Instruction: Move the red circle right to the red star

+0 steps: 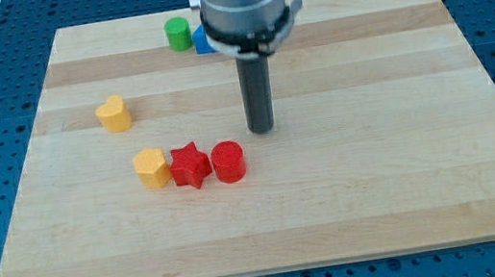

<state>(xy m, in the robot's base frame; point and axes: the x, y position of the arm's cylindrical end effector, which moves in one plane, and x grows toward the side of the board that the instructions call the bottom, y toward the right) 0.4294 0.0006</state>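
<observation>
Item 1: my tip (262, 129), lower end of a straight dark rod, resting on the pale wooden board (409, 184). It carries no claw, so nothing about it is released, clenched or grasping; it touches no block.

Item 2: red circle, a short red cylinder block (228, 161), below the tip and a little to the view's left, near it but apart.

Item 3: red star block (190, 165), further to the view's left of the tip; the red circle sits against its right side, apparently touching.

Item 4: orange block, roughly hexagonal (150, 167), touching the star's left side.

Item 5: orange heart-shaped block (112, 114), well to the tip's left, slightly above it.

Item 6: green cylinder block (178, 34), above and left of the tip, near the view's top.

Item 7: blue block (199, 41), just beside the green one, mostly hidden by the arm; shape cannot be told.
</observation>
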